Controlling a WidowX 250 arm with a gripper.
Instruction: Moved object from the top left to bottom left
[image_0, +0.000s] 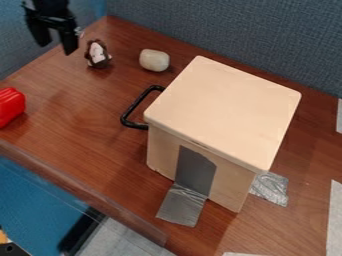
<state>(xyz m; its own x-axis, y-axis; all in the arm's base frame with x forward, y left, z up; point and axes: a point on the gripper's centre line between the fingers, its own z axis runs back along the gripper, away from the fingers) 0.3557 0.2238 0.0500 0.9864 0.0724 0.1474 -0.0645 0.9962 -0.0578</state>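
Gripper (56, 41) hangs top left, 2 fingers spread apart, nothing held, presumably to straddle toy (98, 54) just beside, likely thing to move. Toy sits top left on tabletop (80, 100). Tape (182, 205) runs from box (224, 112) onto tabletop, probably anchoring it.

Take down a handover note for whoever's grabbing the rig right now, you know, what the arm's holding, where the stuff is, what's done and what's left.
End effector: open, holding nothing, at the top left of the table.
Things: brown-and-white figure just right of it; pale block farther right, behind the wooden box; red item at the left edge.
Done: unclear, as the job doesn't name its object. If it's the figure, the move isn't made.
Left: confirm the object; if it's the figure, probably grasp it and set it down bottom left.
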